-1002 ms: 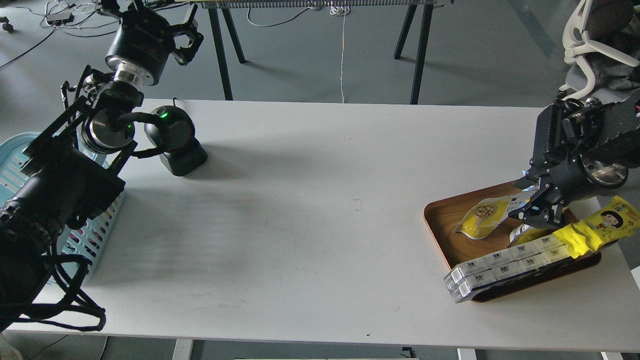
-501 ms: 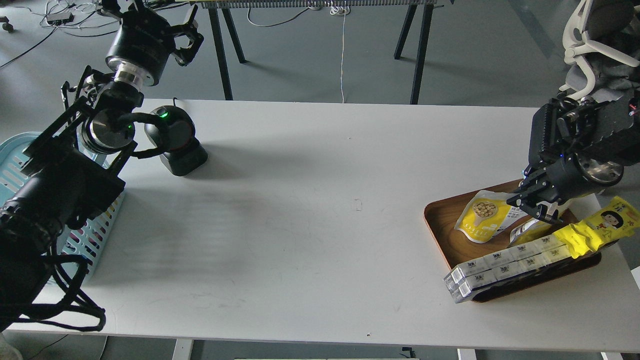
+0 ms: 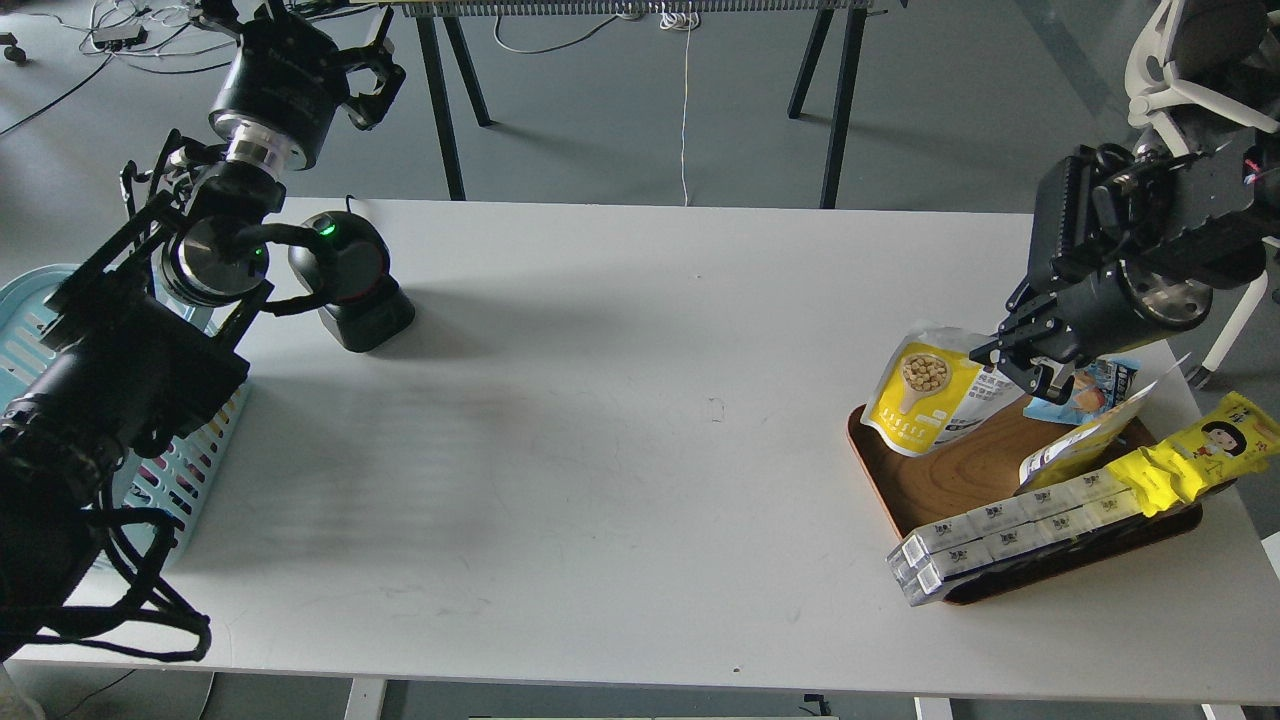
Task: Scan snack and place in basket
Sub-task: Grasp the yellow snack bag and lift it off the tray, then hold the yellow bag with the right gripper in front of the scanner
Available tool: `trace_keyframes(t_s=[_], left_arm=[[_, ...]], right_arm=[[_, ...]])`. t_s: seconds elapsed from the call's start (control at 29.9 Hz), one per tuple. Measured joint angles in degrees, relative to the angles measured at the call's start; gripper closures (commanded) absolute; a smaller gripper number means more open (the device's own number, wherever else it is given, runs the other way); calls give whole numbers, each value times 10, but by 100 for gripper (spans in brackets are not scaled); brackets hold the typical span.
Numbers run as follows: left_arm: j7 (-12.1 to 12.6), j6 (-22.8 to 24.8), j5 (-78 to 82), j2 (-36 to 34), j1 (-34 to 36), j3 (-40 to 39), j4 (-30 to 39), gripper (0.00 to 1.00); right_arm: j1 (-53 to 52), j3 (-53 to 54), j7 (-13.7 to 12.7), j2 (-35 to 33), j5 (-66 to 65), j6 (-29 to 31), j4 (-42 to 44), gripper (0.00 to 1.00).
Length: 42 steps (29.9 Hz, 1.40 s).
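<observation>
The snack, a yellow and white pouch with a round picture of tan beans, hangs tilted above the left end of the brown wooden tray. My right gripper is shut on its upper right edge and holds it clear of the tray. The light blue basket with slotted sides stands at the table's left edge, mostly hidden behind my left arm. My left gripper is raised high past the table's far left edge; its fingers look spread and hold nothing.
A black scanner with a green light stands at the far left of the table. On the tray lie a long yellow wrapper with a cartoon face, a small blue packet, another yellow pouch and a silver multipack. A chair stands at far right.
My right gripper has risen and moved left with the snack in it, lifting the pouch off the tray. The blue packet now shows behind it. The left arm has not moved.
</observation>
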<state>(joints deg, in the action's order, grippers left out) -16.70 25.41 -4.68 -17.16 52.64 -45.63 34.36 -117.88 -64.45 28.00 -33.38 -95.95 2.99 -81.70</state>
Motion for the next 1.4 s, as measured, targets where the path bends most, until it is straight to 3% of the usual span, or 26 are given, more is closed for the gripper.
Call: trace_keyframes(t_s=[0.17,0.5,0.84,1.4], left_arm=[[0,0,0,0,1,0,0,0],[2,0,-1,-1,3,0,0,0],[2,0,-1,-1,3,0,0,0],[2,1,0,-4,3,0,-1,0]], right_arm=[[-25,29,0,46,55,1,0,100],[-35,78,0,201,171,0,11,100],[1,104,0,318,206,-4,80,100],[46,111,0,334,206,-3,140,100]])
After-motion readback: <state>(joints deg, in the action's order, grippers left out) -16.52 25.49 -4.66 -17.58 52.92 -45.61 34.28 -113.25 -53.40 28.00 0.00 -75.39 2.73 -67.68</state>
